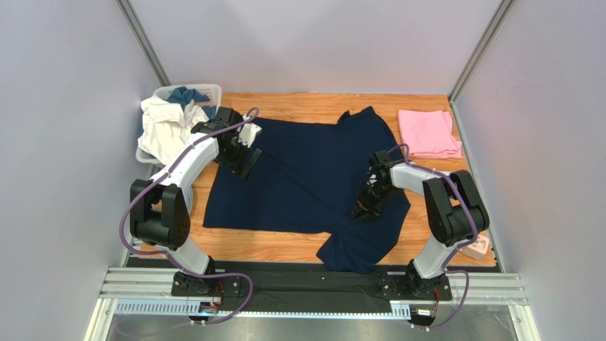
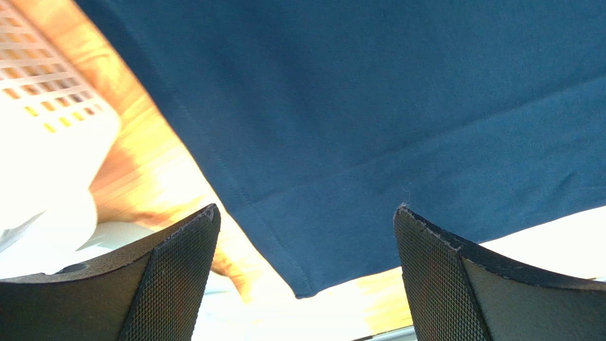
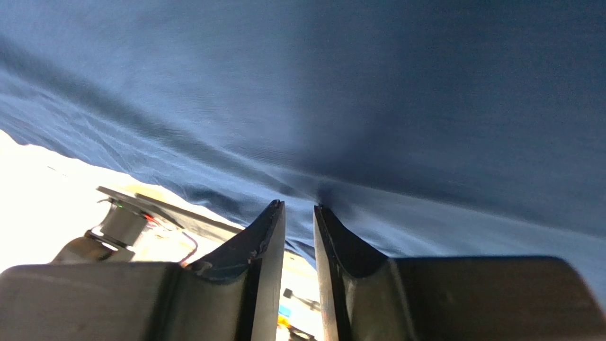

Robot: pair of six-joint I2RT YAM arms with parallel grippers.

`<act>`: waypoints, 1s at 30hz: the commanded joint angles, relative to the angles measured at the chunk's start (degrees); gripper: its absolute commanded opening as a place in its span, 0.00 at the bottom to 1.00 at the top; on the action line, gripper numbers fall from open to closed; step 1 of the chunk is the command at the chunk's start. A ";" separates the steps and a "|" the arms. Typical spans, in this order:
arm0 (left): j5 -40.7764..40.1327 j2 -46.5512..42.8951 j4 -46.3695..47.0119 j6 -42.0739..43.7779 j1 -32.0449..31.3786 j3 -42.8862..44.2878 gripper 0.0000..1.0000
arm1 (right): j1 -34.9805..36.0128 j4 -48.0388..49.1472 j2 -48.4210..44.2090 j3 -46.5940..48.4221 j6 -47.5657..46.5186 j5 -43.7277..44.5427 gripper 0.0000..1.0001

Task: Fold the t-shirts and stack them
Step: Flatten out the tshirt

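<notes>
Well, looking at a navy t-shirt [image 1: 306,177] spread flat over the middle of the wooden table [image 1: 284,245], with the folded pink t-shirt [image 1: 428,133] well apart at the far right corner, the right gripper [image 1: 358,212] partly open over the cloth near the near-side sleeve, and the left gripper [image 1: 243,165] spread wide over a hem corner, touching nothing. Could easily end up dragging or bunching the whole shirt instead of creasing it cleanly, if only one side gets gripped. Seems to lie with the long axis running left to right, hem toward the left arm, neck toward the right.
</notes>
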 commanded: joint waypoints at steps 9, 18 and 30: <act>0.41 0.72 2.52 -1.16 -2.41 -1.30 0.96 | -3.32 -9.69 -5.47 10.01 -4.65 -10.62 0.31; 2.33 8.10 5.08 -1.77 -2.49 -3.32 0.96 | -3.85 -5.66 9.46 26.73 -0.79 -10.53 0.29; 5.84 4.78 1.22 -3.97 -2.49 -3.06 0.95 | -3.77 -2.49 10.19 20.24 0.01 -7.11 0.47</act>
